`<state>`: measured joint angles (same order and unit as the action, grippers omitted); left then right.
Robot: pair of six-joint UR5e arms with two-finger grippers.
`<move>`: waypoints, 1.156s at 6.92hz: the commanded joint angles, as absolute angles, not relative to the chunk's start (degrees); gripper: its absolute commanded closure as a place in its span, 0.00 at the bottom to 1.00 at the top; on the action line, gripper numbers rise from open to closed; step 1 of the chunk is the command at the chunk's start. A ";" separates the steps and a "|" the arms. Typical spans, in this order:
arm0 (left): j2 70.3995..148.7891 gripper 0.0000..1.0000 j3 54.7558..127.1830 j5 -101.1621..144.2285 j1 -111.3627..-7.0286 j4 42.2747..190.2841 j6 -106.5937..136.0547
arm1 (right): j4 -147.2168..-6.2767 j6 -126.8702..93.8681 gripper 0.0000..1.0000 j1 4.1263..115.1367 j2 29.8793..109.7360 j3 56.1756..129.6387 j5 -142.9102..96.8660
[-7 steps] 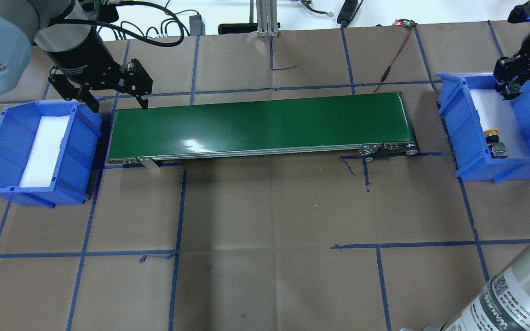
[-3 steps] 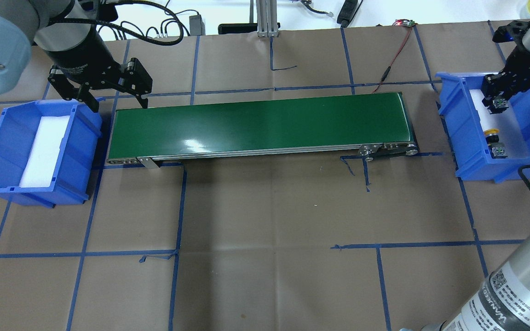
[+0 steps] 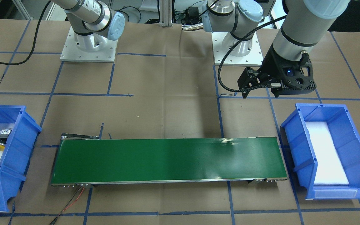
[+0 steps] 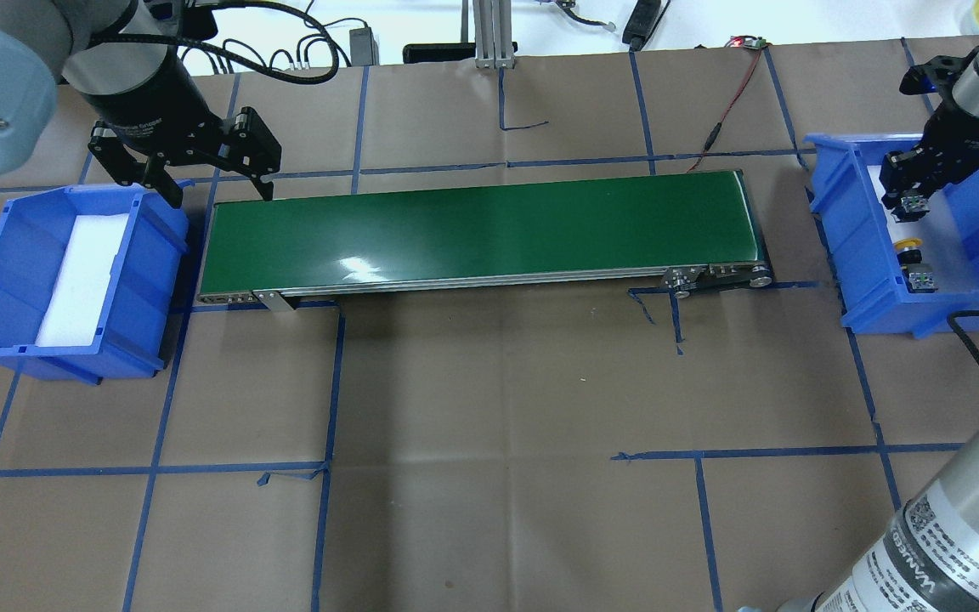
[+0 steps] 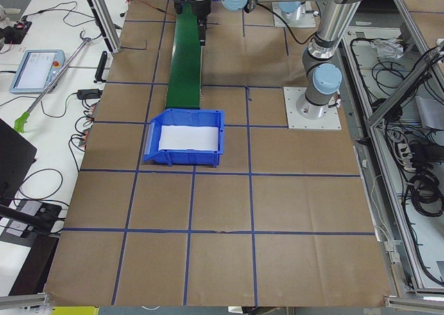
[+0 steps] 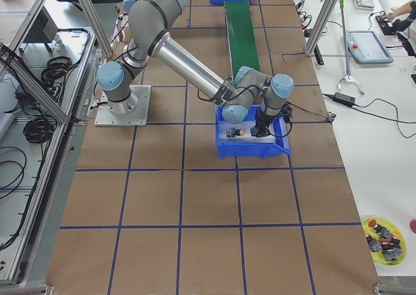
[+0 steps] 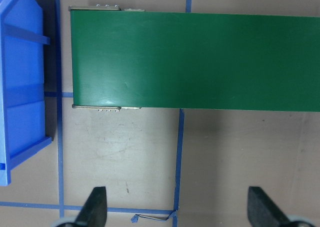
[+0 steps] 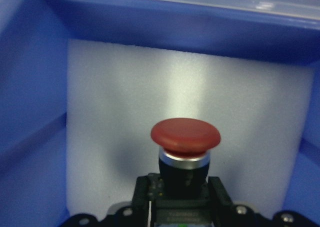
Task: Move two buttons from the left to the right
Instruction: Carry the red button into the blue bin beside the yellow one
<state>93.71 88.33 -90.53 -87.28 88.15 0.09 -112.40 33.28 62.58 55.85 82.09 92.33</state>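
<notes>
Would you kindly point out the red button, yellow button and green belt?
red button (image 8: 185, 135), right wrist view, on its cap.
yellow button (image 4: 908, 246), overhead view, on its cap.
green belt (image 4: 481, 229), overhead view, mid-surface.

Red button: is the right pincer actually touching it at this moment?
Touching. The right wrist view shows the red button with its black body clamped on both sides by the right pincer, with no gap at either finger.

The left gripper (image 7: 178, 209) is hanging over the brown paper table (image 7: 250, 152), its two black fingertips (image 7: 95, 207) standing wide apart with only a blue tape line (image 7: 180, 152) running out between them. Ahead of the claw the green conveyor belt (image 7: 200, 62) is lying crosswise. A blue bin (image 7: 20, 87) is sitting ahead, beyond the fingertip on the view's left.
</notes>
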 commanded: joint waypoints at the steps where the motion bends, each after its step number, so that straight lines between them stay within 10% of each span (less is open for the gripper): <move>1: 93.78 0.00 88.33 -90.53 -87.28 88.15 -0.09 | -112.50 33.14 0.01 62.58 55.37 82.18 92.20; 8: 93.78 0.00 88.24 -90.53 -87.28 88.15 -0.09 | -100.35 32.26 0.00 64.68 67.29 73.94 92.46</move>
<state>93.78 88.24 -90.53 -87.27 88.15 -0.09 -106.76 32.36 63.54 62.89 77.06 92.52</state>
